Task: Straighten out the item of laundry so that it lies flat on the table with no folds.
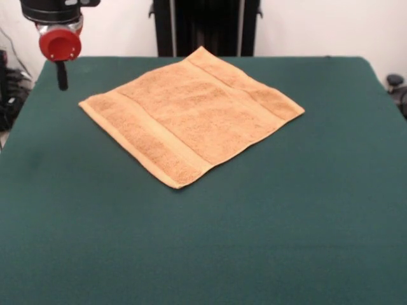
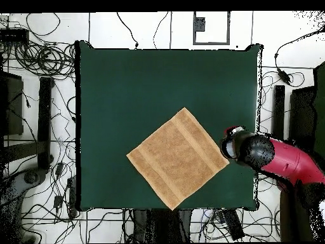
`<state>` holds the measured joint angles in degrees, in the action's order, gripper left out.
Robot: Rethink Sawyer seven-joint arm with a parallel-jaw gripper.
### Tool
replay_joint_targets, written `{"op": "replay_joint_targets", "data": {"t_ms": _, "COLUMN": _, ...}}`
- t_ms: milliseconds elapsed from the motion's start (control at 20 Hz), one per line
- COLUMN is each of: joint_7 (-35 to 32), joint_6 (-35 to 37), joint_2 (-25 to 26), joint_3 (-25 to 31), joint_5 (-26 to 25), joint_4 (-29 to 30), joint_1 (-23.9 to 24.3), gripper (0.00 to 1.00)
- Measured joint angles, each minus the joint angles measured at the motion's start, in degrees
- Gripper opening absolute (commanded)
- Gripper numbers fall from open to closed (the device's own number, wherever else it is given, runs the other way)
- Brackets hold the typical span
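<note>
The item of laundry [image 1: 191, 117] is an orange-tan towel lying spread out on the dark green table [image 1: 210, 241], turned like a diamond. It looks flat, with woven bands along two opposite ends and no fold showing. In the overhead view the item of laundry [image 2: 178, 159] lies toward the table's [image 2: 127, 82] lower middle. My gripper [image 1: 62, 76] hangs above the table's far left corner area, clear of the towel's left corner and holding nothing. From above, the gripper [image 2: 230, 143] sits just beyond the towel's right corner.
The red arm [image 2: 289, 162] reaches in over the table's right edge in the overhead view. Cables and stands [image 2: 44, 114] crowd the floor around the table. A black pedestal [image 1: 206, 28] stands behind the far edge.
</note>
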<state>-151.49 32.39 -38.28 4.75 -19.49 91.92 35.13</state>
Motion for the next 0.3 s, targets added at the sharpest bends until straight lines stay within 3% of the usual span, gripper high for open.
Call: {"op": "replay_joint_targets", "data": {"t_ms": 300, "joint_7": 0.0, "joint_6": -0.87, "joint_2": -0.17, "joint_3": 0.02, "joint_5": -2.1, "joint_4": -1.14, "joint_1": -0.79, "gripper": 0.0}}
